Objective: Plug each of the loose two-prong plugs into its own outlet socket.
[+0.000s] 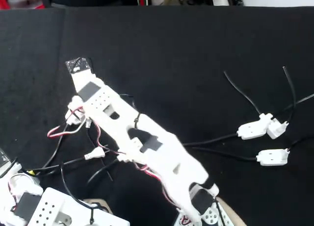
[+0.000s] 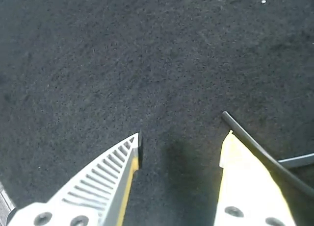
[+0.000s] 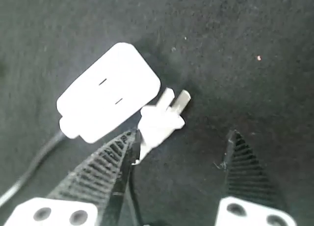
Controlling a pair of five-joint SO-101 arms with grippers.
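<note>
My right gripper [image 3: 182, 138] is open just above the black cloth. A loose white two-prong plug [image 3: 159, 120] lies by one of its black fingers [image 3: 117, 162], prongs pointing away from the wrist. Beside the plug sits a white outlet socket [image 3: 108, 91] with two slots facing up. In the high view the right arm stretches across the table to its gripper [image 1: 78, 65] left of centre. My left gripper [image 2: 182, 138] is open over bare cloth, with a black cable [image 2: 255, 147] running past one finger. Another white plug [image 1: 93, 154] on a black cable lies under the long arm.
At the right, a white socket [image 1: 252, 130] and plug [image 1: 275, 128] sit joined, with another white socket piece [image 1: 272, 157] just below them. Black cables trail from them across the cloth. The left arm [image 1: 34, 204] is folded in the near left corner.
</note>
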